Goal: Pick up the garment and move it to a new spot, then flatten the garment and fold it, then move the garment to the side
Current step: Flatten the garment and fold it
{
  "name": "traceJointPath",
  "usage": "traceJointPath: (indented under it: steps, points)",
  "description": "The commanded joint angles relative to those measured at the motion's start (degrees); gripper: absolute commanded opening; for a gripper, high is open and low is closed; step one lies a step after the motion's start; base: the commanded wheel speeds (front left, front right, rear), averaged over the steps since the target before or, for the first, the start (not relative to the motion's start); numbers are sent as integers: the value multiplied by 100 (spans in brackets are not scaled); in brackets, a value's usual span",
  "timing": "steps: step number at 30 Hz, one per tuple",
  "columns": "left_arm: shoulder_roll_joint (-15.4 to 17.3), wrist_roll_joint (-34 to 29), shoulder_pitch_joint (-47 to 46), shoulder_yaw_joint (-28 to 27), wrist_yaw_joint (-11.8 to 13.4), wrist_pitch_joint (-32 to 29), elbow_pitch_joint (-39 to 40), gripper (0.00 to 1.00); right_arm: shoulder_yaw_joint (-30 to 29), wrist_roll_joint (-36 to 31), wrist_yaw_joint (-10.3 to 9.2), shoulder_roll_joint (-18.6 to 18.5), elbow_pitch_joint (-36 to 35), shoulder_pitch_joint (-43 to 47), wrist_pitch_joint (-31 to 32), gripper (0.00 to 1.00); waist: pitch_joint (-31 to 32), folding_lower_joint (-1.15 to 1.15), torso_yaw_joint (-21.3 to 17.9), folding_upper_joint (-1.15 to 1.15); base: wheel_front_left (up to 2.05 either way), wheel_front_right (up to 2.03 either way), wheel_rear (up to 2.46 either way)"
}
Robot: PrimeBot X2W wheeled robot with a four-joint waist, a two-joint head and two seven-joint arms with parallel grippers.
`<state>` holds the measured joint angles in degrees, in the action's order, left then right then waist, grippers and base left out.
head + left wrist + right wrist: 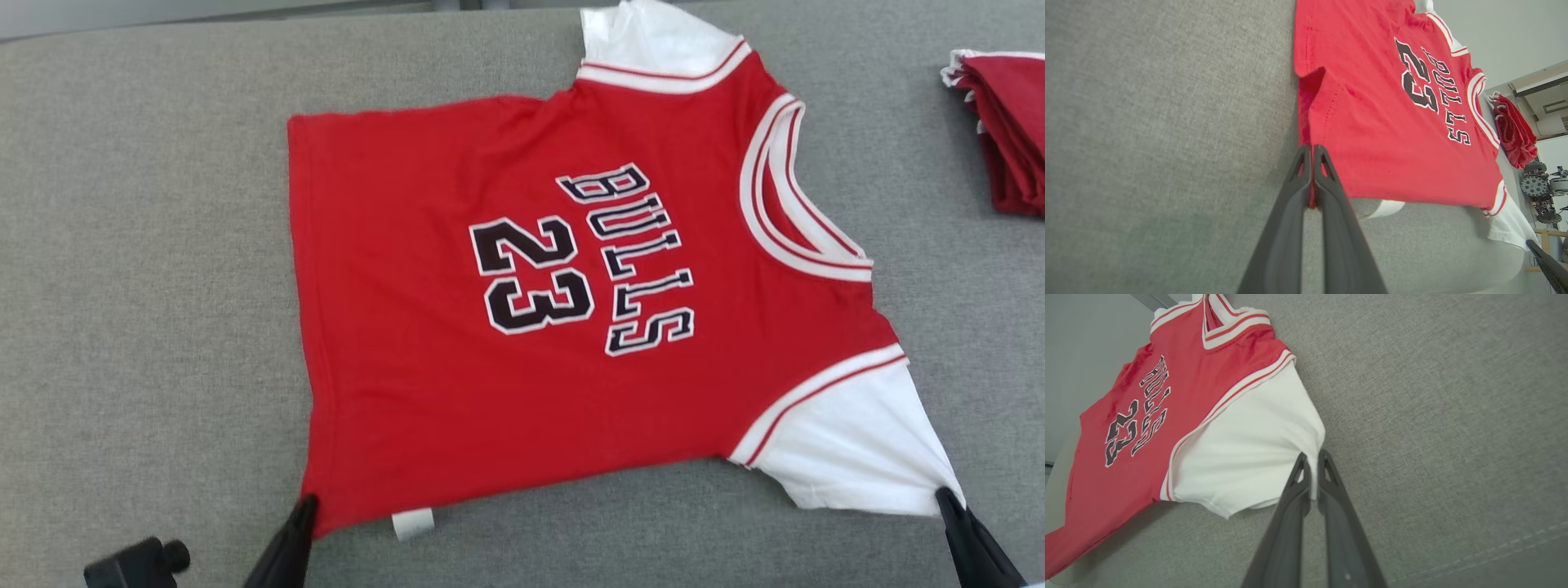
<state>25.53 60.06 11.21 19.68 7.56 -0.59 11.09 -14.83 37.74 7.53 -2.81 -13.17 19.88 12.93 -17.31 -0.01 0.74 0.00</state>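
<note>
The garment (457, 351) is a red jersey with white sleeves, lettered BULLS 23, spread front-up on the grey cloth surface (147, 245). Its collar points right and its hem left in the head view. My left gripper (307, 500) is shut on the near hem corner; in the left wrist view red cloth (1384, 122) is pinched between the dark fingers (1312, 149). Over at the near white sleeve (1249, 453), my right gripper (945, 493) is shut on the tip, with white fabric clamped between its fingers (1312, 455). The near edge is pulled taut between the two.
A folded pile of red garments (1008, 131) lies at the far right edge of the surface. A white label (412, 523) pokes out under the near hem. A dark piece of my arm (135, 563) sits at the lower left. Bare grey cloth stretches to the left.
</note>
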Motion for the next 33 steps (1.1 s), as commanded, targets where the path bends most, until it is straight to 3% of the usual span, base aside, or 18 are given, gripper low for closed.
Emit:
traceJointPath:
  steps: [1,2,4,11,16,22,23,24,25,30,33]
  points:
    - [-48,91,308,-7,148,-27,248,0,-24,97,-9,-22,-47,134,-74,0,314,1,-75,0,0,0,0]
    - [-33,207,560,-9,346,-129,615,0,16,140,-6,-20,-183,211,-58,0,234,1,-61,0,0,0,0]
    - [69,192,606,44,489,-305,895,0,70,133,-6,-18,-357,1,77,0,129,1,-36,0,0,0,0]
    - [448,232,-534,44,859,-1312,1252,0,93,-485,-4,-233,-764,-1594,1171,0,-199,1,206,0,0,0,0]
    - [443,400,-1654,-24,1062,-1948,937,0,130,-913,-4,-449,-459,-2914,2006,0,-467,1,378,0,0,0,0]
    - [94,546,-2874,142,1137,-2414,46,0,295,-1531,-5,-642,269,-4160,2510,0,-818,1,553,0,0,0,0]
    - [-3,554,-3057,180,1100,-2428,-122,7,361,-1656,-5,-676,398,-4297,2571,16,-878,1,572,0,0,0,0]
    - [-84,578,-3193,171,1102,-2399,-271,49,421,-1695,-5,-682,479,-4387,2589,60,-911,1,585,0,0,0,0]
    - [-92,494,-3363,221,1045,-2389,-470,100,443,-1790,-5,-704,584,-4491,2608,100,-944,1,600,0,0,0,0]
    - [-286,356,-3769,236,759,-2094,-1118,100,598,-1990,-5,-883,688,-4560,2442,100,-936,1,596,0,0,0,0]
    - [-226,268,-3543,87,657,-1736,-1116,100,892,-2088,-5,-1286,392,-4191,2444,100,-779,1,520,0,0,0,0]
